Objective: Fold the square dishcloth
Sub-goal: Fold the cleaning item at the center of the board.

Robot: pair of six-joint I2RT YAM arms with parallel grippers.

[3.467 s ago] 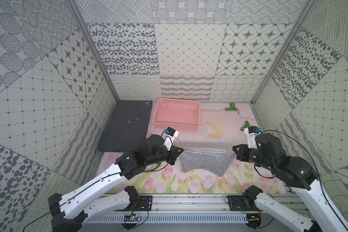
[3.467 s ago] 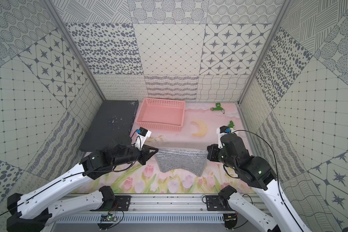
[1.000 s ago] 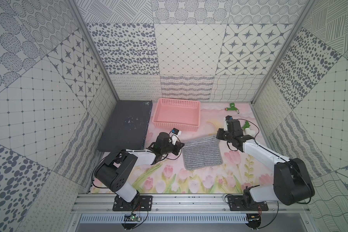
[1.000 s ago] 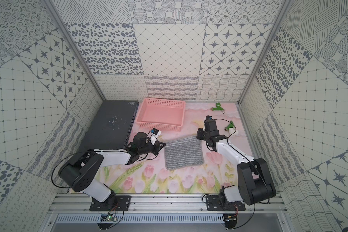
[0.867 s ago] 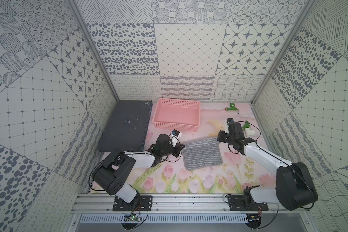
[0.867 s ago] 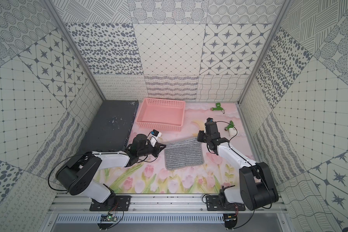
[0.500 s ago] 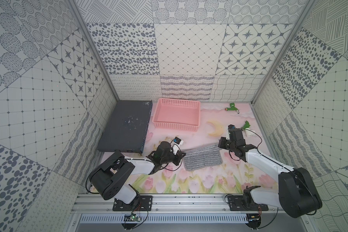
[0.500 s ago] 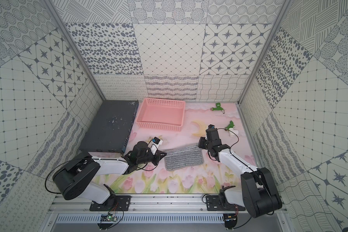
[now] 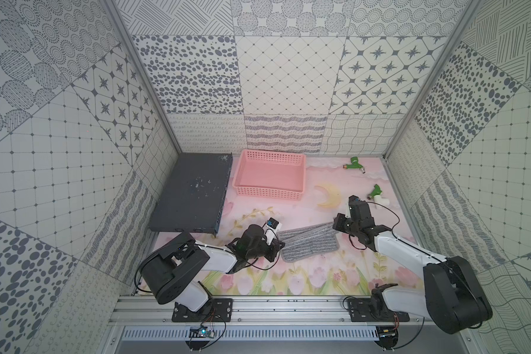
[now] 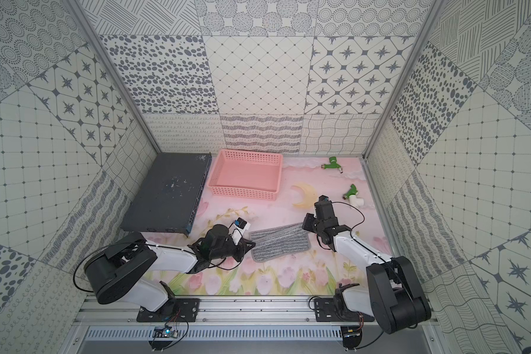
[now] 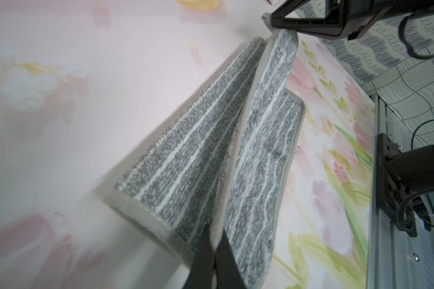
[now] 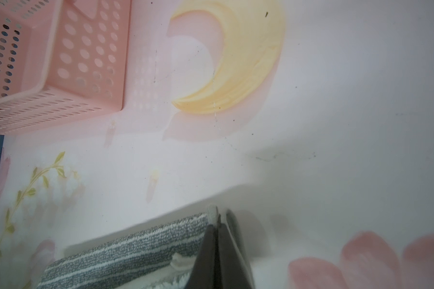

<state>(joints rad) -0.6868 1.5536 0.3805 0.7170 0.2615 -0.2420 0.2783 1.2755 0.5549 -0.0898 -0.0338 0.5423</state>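
Observation:
The square dishcloth [image 9: 308,243] [image 10: 281,243], grey with whitish stripes, lies on the flowered mat between my two arms. One edge is lifted into a ridge above the flat layer. My left gripper [image 9: 278,244] [image 10: 253,244] is shut on that edge at the cloth's left end. In the left wrist view its fingertips [image 11: 214,237] pinch the pale hem of the dishcloth [image 11: 261,150]. My right gripper [image 9: 334,227] [image 10: 304,227] is shut on the same edge at the right corner. The right wrist view shows it [image 12: 218,221] closed on the dishcloth [image 12: 135,247].
A pink basket [image 9: 269,193] [image 12: 60,105] stands behind the cloth. A dark grey flat box [image 9: 193,196] lies at the back left. Two green fittings [image 9: 354,162] [image 9: 376,191] and a white one [image 9: 382,203] lie at the back right. A metal rail [image 9: 288,309] runs along the front.
Both grippers have come toward the front, drawing the cloth's far edge over its near part. The cloth now looks like a narrower strip.

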